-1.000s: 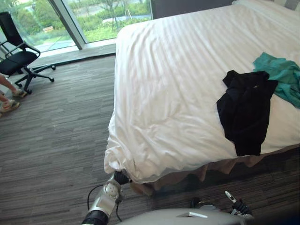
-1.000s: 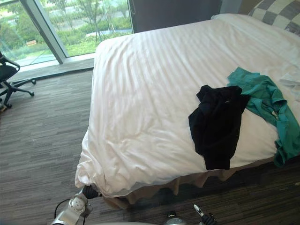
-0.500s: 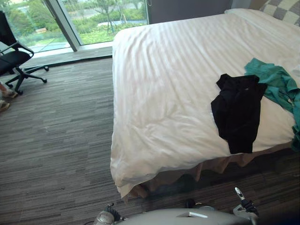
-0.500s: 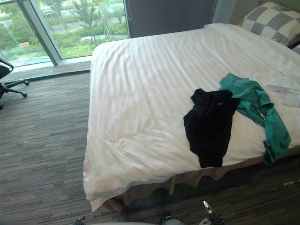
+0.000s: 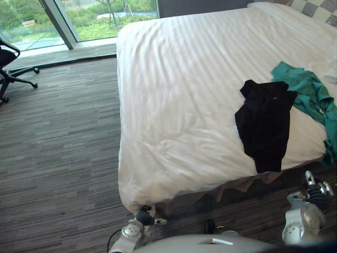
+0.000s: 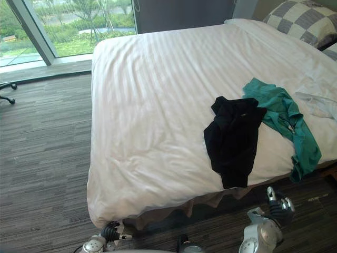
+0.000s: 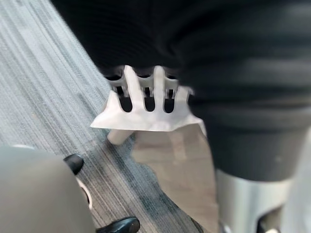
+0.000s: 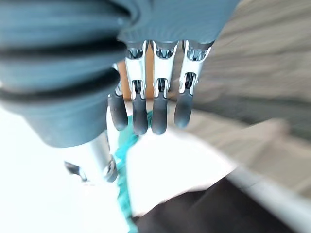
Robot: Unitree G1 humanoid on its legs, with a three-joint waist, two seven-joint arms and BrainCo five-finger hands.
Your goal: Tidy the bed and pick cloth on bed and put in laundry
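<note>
A black cloth (image 5: 266, 124) lies crumpled on the white duvet (image 5: 179, 89) near the bed's near edge. A teal cloth (image 5: 310, 97) touches its far right side and hangs over that edge. A small white cloth (image 6: 316, 103) lies beyond the teal one. My left hand (image 5: 145, 217) is low by the bed's near left corner, fingers (image 7: 146, 90) straight against a pale fold of bedding. My right hand (image 5: 313, 192) is raised below the bed edge, under the teal cloth's hanging end. Its fingers (image 8: 158, 107) are extended and hold nothing. Past them show the teal cloth (image 8: 125, 141) and black cloth (image 8: 204, 208).
A checked pillow (image 6: 300, 23) rests at the bed's head. Grey carpet (image 5: 58, 137) spreads to the left of the bed. An office chair (image 5: 8, 63) stands by the window (image 5: 95, 16) at the far left.
The view has swung right. My left hand let the duvet corner drop, sank, and is back by the corner. My right hand has risen at the lower right.
</note>
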